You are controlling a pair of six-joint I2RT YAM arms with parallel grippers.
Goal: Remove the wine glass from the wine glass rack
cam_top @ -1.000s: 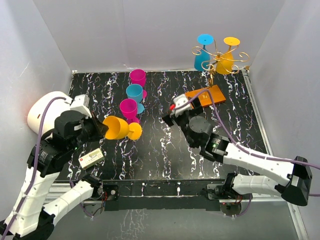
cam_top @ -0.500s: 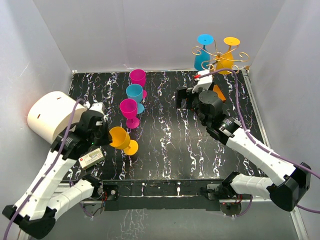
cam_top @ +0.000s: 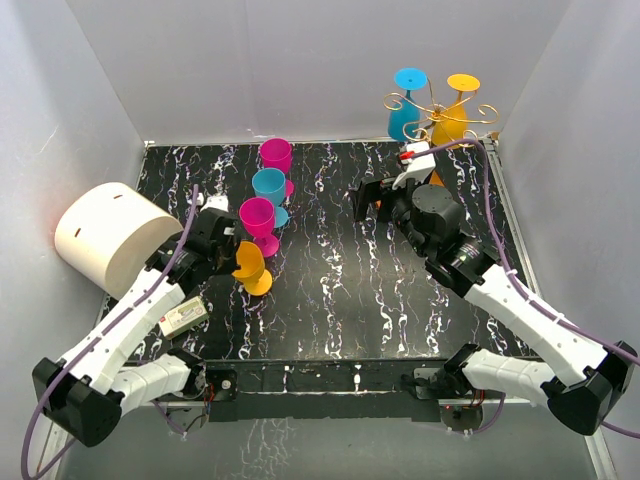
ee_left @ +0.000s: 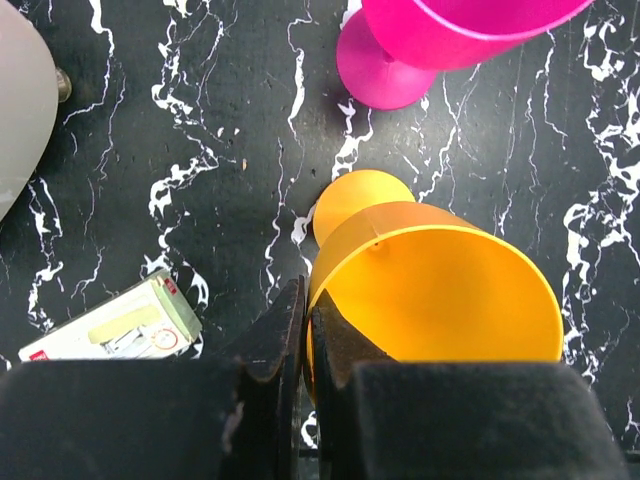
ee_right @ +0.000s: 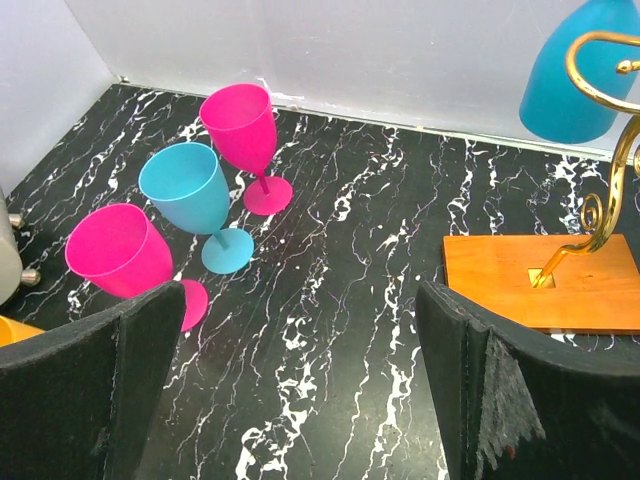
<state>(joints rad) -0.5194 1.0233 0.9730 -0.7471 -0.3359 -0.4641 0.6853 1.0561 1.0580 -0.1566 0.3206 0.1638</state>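
Black marbled tabletop (cam_top: 330, 300). At its far right corner stands the wine glass rack (cam_top: 432, 112); from above, the right arm hides most of its orange base (ee_right: 545, 282). A hanging blue glass (cam_top: 405, 105) and a hanging orange glass (cam_top: 455, 115) sit inverted on it. The right tool (ee_right: 300, 330), spread wide and empty, is just near-left of the rack. The left tool (ee_left: 305, 310) pinches the rim of a lower orange glass (ee_left: 440, 290), well apart from the rack.

Shiny gold-wire wine glass rack (ee_right: 520, 295)
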